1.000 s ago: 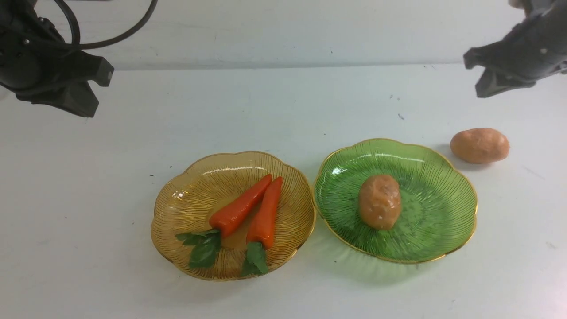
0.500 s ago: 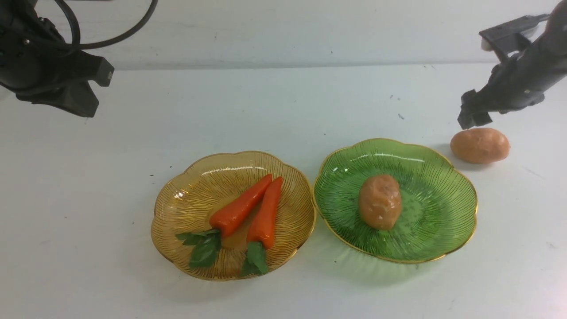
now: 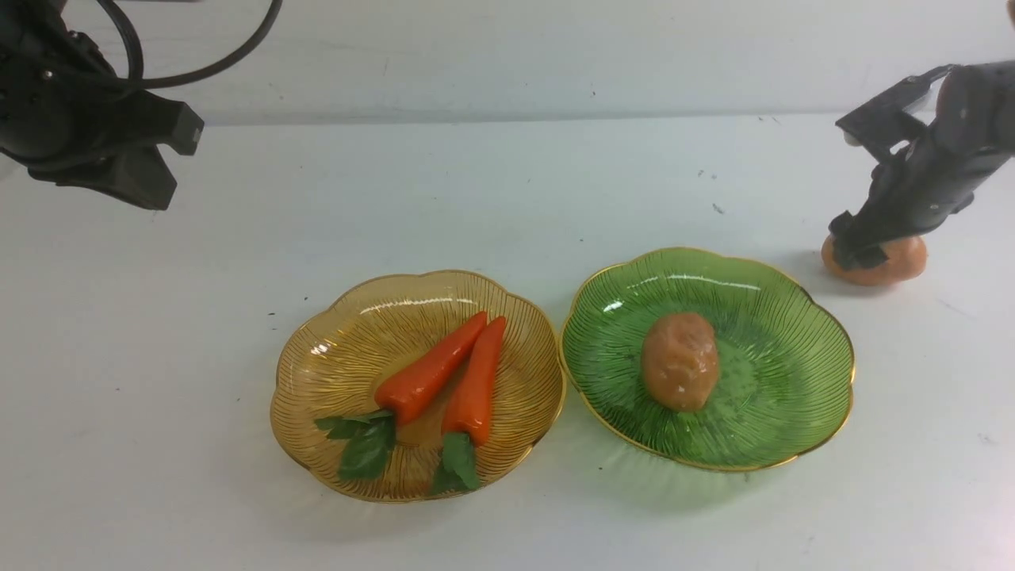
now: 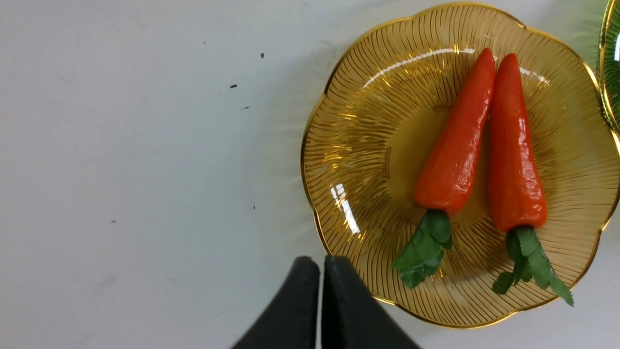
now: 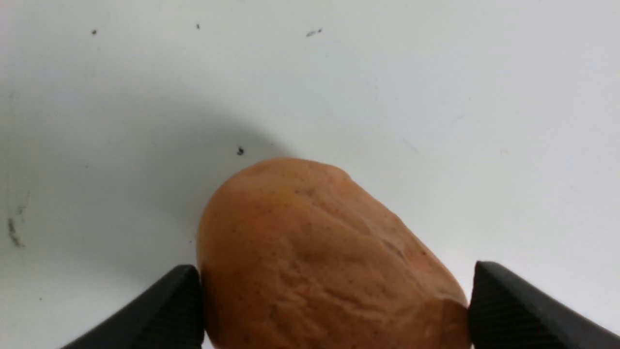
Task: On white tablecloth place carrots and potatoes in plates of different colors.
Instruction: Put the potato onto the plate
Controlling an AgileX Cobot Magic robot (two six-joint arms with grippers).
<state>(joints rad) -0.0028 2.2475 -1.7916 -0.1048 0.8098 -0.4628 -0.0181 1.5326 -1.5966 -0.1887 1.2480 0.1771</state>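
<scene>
Two scalloped glass plates sit side by side, almost touching, on the white tablecloth (image 3: pixel 507 182). The amber plate (image 3: pixel 333 373) is on the left and the green plate (image 3: pixel 785 357) on the right.

Both carrots lie in the amber one, close together with tips pointing away from the robot and leafy tops toward it: the left carrot (image 3: pixel 432 369) slants, and the right carrot (image 3: pixel 476 392) runs straighter. One potato (image 3: pixel 679 361) rests in the middle of the green plate.

The second potato (image 3: pixel 900 266) is on the cloth just beyond the green plate's far right edge, outside any plate. The right gripper (image 3: pixel 864 246) is down over it, partly covering it from the front. From the right wrist camera its claw is released, the two black fingers (image 5: pixel 169 310) spread wide on either side of the potato and close against its flanks. Whether they press on it I cannot tell, and the potato sits on the cloth.

The left gripper (image 4: pixel 319 271) hangs up at the far left, above the cloth near the amber plate's rim. It is clenched, its fingers pressed together with nothing between them.
</scene>
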